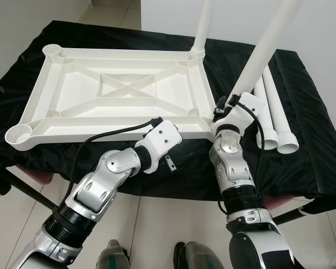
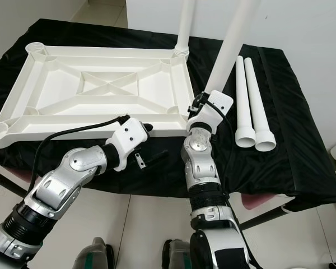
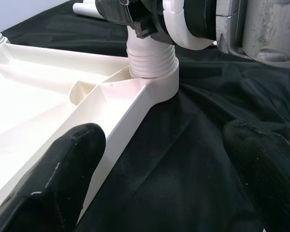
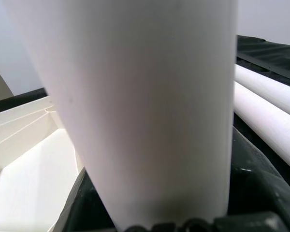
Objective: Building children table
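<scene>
At centre right of the head view, the right gripper (image 1: 227,106) is clenched around a long white plastic table leg (image 1: 264,47) standing in the near corner socket of the upturned white plastic tabletop (image 1: 109,95). Lower centre, the left gripper (image 3: 164,159) is spread wide at the tabletop's near edge. Two spare white tubes (image 2: 252,109) lie right on black cloth (image 1: 308,145). No writing is legible.

Upturned tabletop (image 1: 117,95) on cloth-covered table (image 1: 302,140), two loose legs (image 1: 274,112) to its right
</scene>
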`<state>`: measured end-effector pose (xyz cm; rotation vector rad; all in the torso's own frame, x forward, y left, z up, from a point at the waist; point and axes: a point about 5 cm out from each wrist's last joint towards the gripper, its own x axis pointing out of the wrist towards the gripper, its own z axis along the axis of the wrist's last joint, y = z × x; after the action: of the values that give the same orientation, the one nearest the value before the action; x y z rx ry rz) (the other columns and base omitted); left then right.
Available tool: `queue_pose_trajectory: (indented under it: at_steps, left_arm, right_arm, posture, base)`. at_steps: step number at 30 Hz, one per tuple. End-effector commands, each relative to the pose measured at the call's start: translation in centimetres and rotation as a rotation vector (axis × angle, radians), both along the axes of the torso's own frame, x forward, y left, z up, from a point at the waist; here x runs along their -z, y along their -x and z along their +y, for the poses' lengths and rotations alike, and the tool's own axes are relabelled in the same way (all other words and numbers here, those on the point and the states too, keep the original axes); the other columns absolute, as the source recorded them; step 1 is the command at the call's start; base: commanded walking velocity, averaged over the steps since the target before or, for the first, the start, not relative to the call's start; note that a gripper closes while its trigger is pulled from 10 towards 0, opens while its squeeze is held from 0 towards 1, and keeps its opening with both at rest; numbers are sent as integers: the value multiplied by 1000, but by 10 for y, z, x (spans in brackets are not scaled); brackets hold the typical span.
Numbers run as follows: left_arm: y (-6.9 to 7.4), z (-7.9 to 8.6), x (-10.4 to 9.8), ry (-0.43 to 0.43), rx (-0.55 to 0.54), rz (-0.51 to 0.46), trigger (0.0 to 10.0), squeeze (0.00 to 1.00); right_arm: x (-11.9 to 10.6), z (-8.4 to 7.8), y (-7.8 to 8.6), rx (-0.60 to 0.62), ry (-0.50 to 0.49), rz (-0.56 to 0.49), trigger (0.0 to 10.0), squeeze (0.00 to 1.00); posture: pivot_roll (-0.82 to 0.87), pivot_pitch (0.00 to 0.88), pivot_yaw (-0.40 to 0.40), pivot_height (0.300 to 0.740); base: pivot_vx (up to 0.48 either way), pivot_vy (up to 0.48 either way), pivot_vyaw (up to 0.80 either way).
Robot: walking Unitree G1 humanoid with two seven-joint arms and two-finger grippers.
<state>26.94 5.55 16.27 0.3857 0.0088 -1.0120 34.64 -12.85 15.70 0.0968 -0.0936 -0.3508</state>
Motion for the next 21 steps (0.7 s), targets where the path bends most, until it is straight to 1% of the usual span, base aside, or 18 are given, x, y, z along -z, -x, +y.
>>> queue_pose_trajectory:
  at_steps: [1, 3, 4, 5, 6, 11, 15, 19, 21]
  left_arm:
    - [2, -1, -3, -5, 42, 6, 10000, 0]
    - [2, -1, -3, -4, 40, 6, 10000, 0]
    - [3, -1, -2, -3, 41, 7, 10000, 0]
    - [3, -2, -2, -1, 42, 8, 10000, 0]
    - [3, -3, -2, 1, 44, 10, 10000, 0]
    - [3, -4, -2, 4, 46, 11, 10000, 0]
    - [3, -4, -2, 4, 48, 11, 10000, 0]
    - [3, -5, -1, 4, 50, 10, 10000, 0]
    - [3, -5, -1, 4, 51, 9, 10000, 0]
  right_arm:
    - [27, -8, 5, 28, -15, 116, 10000, 0]
    - [26, -8, 5, 17, -6, 103, 10000, 0]
    - [24, -9, 5, 5, 4, 84, 10000, 94]
    - [23, -10, 5, -3, 9, 66, 10000, 827]
    - [21, -10, 5, -30, 8, 46, 10000, 1000]
    - [17, -11, 4, -83, 16, 15, 10000, 1000]
    - [17, -17, 3, -96, 48, 1, 10000, 1000]
    - [12, -16, 1, -178, 32, -28, 10000, 1000]
    - [8, -17, -1, -216, 48, -47, 10000, 1000]
  posture:
    - [10, 50, -28, 740]
    - [8, 51, -28, 740]
    - [5, 52, -28, 740]
    - [3, 51, -30, 740]
    - [-1, 51, -31, 740]
    - [-1, 51, -31, 740]
    - [-5, 44, -32, 740]
    - [-6, 41, -33, 740]
    - [-10, 36, -33, 740]
  base:
    - [0, 0, 0]
    - [0, 0, 0]
    - [0, 0, 0]
    - [0, 0, 0]
    - [0, 0, 0]
    - [0, 0, 0]
    - [0, 0, 0]
    - [0, 0, 0]
    - [0, 0, 0]
